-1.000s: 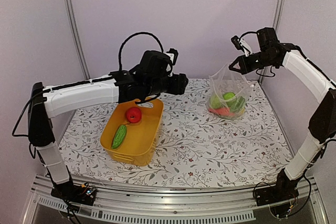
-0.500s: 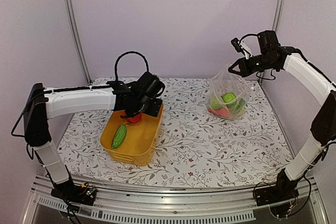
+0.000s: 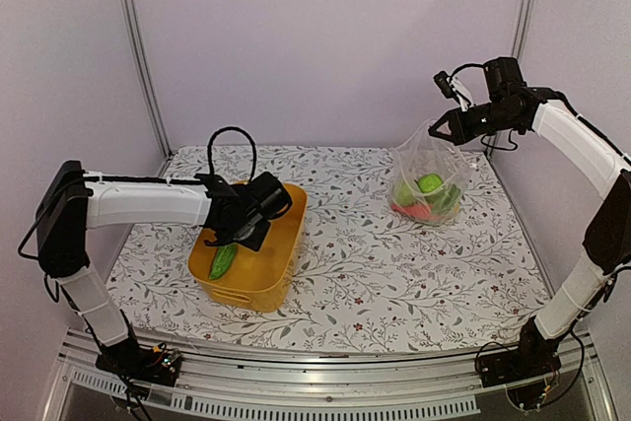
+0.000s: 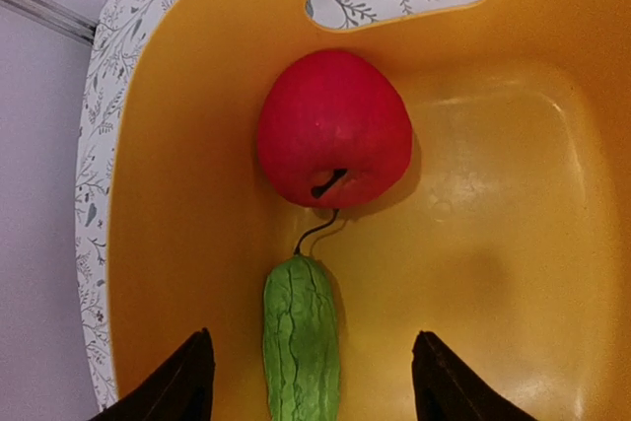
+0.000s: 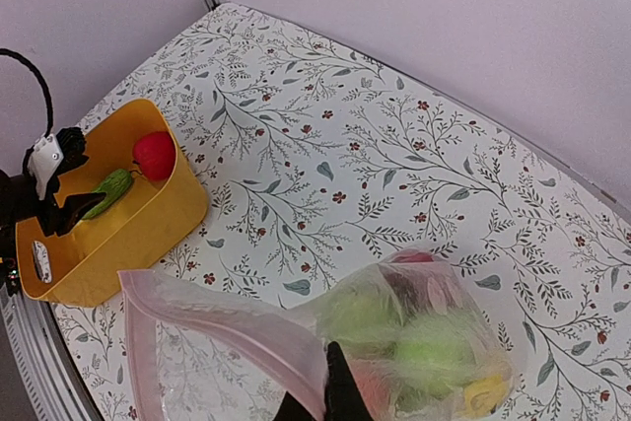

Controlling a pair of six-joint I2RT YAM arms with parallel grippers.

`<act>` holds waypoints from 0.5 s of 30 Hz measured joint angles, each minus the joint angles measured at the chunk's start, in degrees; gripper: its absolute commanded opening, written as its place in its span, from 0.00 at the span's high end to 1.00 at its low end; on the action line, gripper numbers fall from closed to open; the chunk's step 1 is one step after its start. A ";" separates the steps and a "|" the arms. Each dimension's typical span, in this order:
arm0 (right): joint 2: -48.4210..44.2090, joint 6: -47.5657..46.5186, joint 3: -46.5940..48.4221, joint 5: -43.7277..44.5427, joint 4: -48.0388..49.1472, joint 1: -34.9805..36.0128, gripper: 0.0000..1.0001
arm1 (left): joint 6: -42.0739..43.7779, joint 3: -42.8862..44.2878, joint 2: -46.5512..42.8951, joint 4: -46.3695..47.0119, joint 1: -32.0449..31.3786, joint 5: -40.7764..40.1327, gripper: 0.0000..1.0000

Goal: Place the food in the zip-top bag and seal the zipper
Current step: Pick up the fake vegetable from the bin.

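Some food (image 3: 426, 190) is sitting in the zip-top bag (image 3: 422, 153), right jaws pinching its rim. Left jaws are hovering wide over the basket's (image 3: 258, 288) apple (image 4: 333, 130) and cucumber (image 4: 300, 337). Sealing is pending.

The table (image 3: 394, 263) has a white top printed all over with leafy sprigs and small red flowers. A yellow basket (image 3: 246, 288) sits on it left of the middle, its long side running front to back. Well apart from it, toward the far right corner, a clear bag (image 3: 414, 157) rests its bulging bottom on the top, mouth end standing up off the surface.
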 measured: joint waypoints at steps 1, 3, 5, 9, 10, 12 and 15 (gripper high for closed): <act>0.00 0.00 0.00 0.00 0.00 0.00 1.00 | -0.33 -0.22 -0.15 -0.24 0.09 -0.02 0.32; 0.00 0.00 0.00 0.00 0.00 0.00 1.00 | -0.87 -0.74 -0.24 -0.85 0.22 -0.04 0.33; 0.00 0.00 0.00 0.00 -0.02 0.00 1.00 | -1.31 -1.40 -0.24 -1.49 0.44 0.07 0.34; 0.00 0.00 0.00 -0.02 -0.02 0.00 1.00 | -1.66 -2.27 -0.15 -2.29 1.27 0.39 0.37; 0.00 0.00 0.00 -0.02 -0.02 0.00 1.00 | -1.75 -2.27 -0.02 -2.40 1.44 0.39 0.38; 0.00 0.00 0.00 -0.04 -0.02 0.00 1.00 | -2.05 -2.27 0.39 -2.60 1.88 0.39 0.39; 0.00 -0.02 0.00 -0.04 -0.02 0.00 1.00 | -2.62 -2.27 1.46 -2.73 2.40 0.59 0.39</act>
